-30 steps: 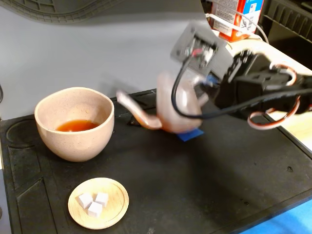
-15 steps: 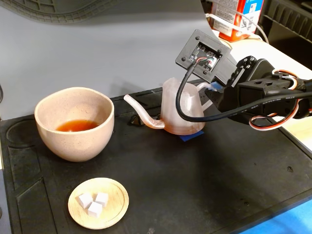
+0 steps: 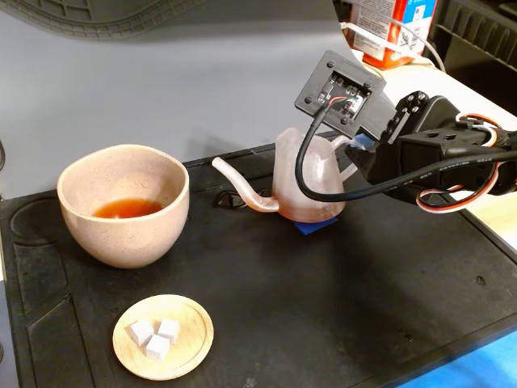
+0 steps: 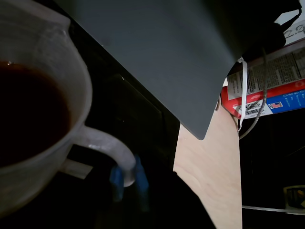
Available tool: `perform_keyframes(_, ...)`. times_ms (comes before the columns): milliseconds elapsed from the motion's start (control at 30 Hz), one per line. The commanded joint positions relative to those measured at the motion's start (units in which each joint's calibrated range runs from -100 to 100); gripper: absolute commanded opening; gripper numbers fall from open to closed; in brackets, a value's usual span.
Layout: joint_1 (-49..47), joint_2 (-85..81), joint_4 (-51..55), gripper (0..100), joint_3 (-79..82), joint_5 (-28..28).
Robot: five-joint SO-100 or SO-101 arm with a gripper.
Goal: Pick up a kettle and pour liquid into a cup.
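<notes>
Translucent pink kettle [image 3: 305, 182], a second ago tilted, now stands upright on the black mat [image 3: 363, 291], handle pinched in the gripper [image 4: 127, 180]; cup [image 3: 123, 204], well beyond the spout, holds tea [image 3: 127, 208], so pouring looks done.

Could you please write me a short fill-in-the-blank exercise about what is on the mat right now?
1. The kettle stands upright on a small ____ patch on the mat.
2. The kettle's spout points toward the ____.
3. The cup holds a shallow pool of reddish-brown ____.
4. The wooden dish in front of the cup holds ____ white cubes.

Missing words: blue; cup; liquid; three
</notes>
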Motion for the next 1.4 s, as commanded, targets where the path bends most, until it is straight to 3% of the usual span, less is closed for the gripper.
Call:
perform_keyframes(0,-1.1,-0.48,-1.16,1,-0.48,2.03)
perform_keyframes(1367,-0.95,-0.39,-1.16,1,1.79,2.55)
